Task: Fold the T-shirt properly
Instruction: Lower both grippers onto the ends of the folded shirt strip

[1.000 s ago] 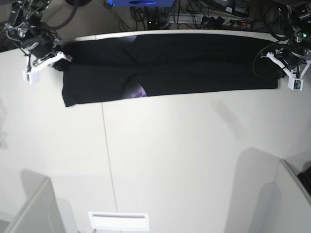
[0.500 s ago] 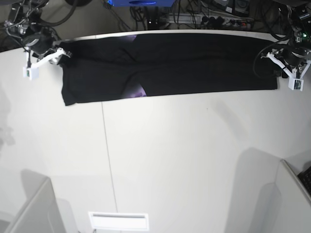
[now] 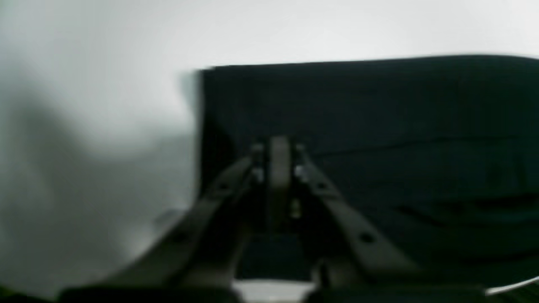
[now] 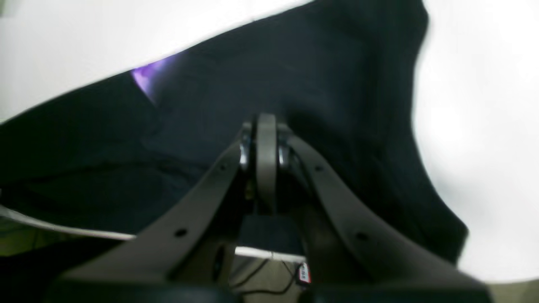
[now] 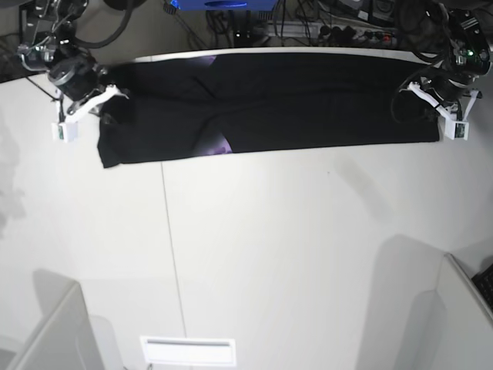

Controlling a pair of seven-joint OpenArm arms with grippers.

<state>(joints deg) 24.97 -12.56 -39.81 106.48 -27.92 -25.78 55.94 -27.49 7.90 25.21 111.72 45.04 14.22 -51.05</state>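
The black T-shirt (image 5: 308, 100) lies as a long folded band across the far side of the white table (image 5: 269, 254). A bit of purple print (image 5: 217, 145) peeks out at its near edge, and the same print (image 4: 145, 75) shows in the right wrist view. My right gripper (image 5: 109, 104) is at the shirt's left end in the base view. In its own view that gripper (image 4: 265, 139) is shut, with cloth below the tips. My left gripper (image 5: 424, 102) is at the shirt's right end. Its wrist view is blurred but shows the gripper (image 3: 278, 162) shut above the cloth near the shirt's corner.
Cables and a power strip (image 5: 354, 32) run behind the table's far edge. A seam (image 5: 168, 231) crosses the tabletop front to back. A white slotted piece (image 5: 187, 351) sits at the front edge. Grey panels stand at the front left (image 5: 54, 331) and front right (image 5: 462, 316).
Both grippers stayed shut. The right gripper moved in over the shirt's left end, and that end's far corner is drawn inward. The left gripper shifted slightly inward over the right end.
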